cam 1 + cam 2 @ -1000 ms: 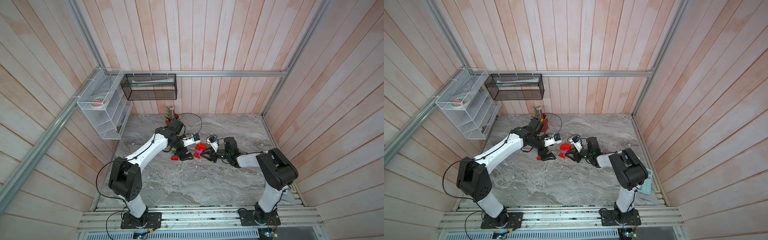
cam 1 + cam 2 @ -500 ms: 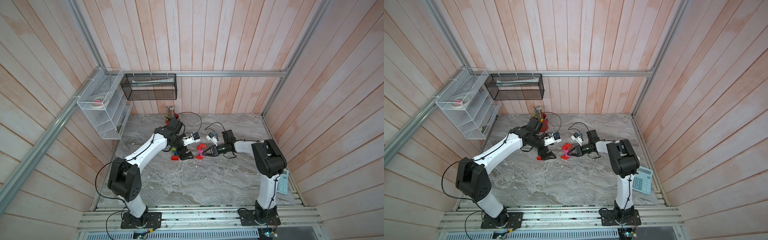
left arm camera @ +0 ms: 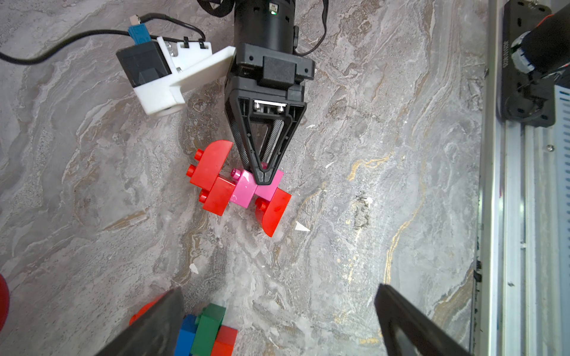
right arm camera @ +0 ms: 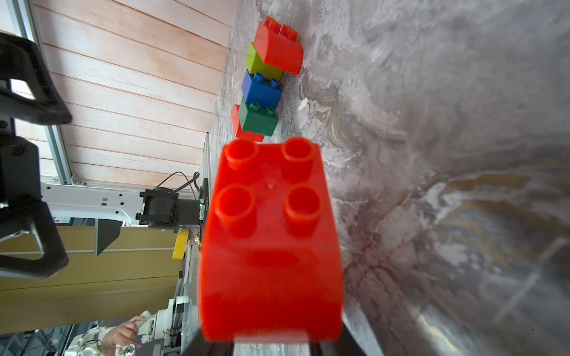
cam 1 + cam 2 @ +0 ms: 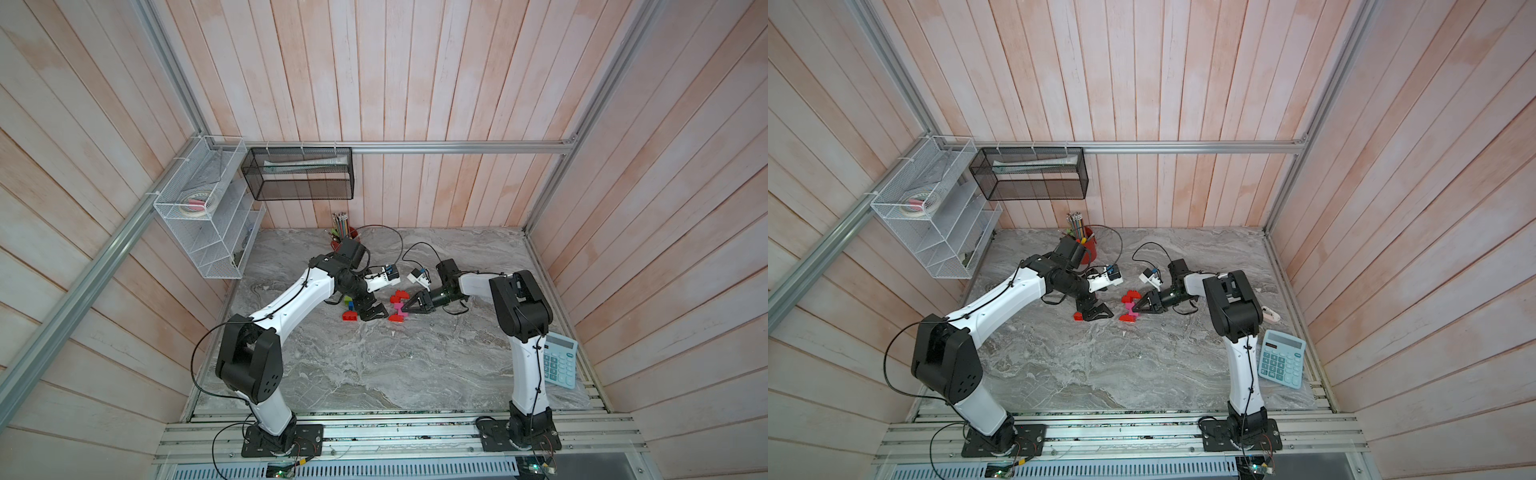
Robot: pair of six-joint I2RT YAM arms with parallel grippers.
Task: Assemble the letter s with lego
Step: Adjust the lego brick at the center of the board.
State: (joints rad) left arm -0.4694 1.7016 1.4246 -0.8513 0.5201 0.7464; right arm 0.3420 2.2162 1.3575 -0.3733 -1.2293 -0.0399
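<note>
Right gripper (image 3: 263, 177) closed at upper centre of the left wrist view, tips touching the pink bricks (image 3: 246, 188) of the red-and-pink lego chain (image 3: 217, 195) mid-frame, left gripper (image 3: 277, 289) wide open, empty, along the bottom edge, joined lego bricks (image 3: 208, 323) at lower left

The grey marbled tabletop (image 5: 374, 365) bears scattered lego (image 5: 350, 316), a pencil cup (image 5: 1088, 249) (red) and a calculator (image 5: 1281, 359).

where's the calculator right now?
In both top views the calculator lies at the right edge of the table, just outside the right arm.
</note>
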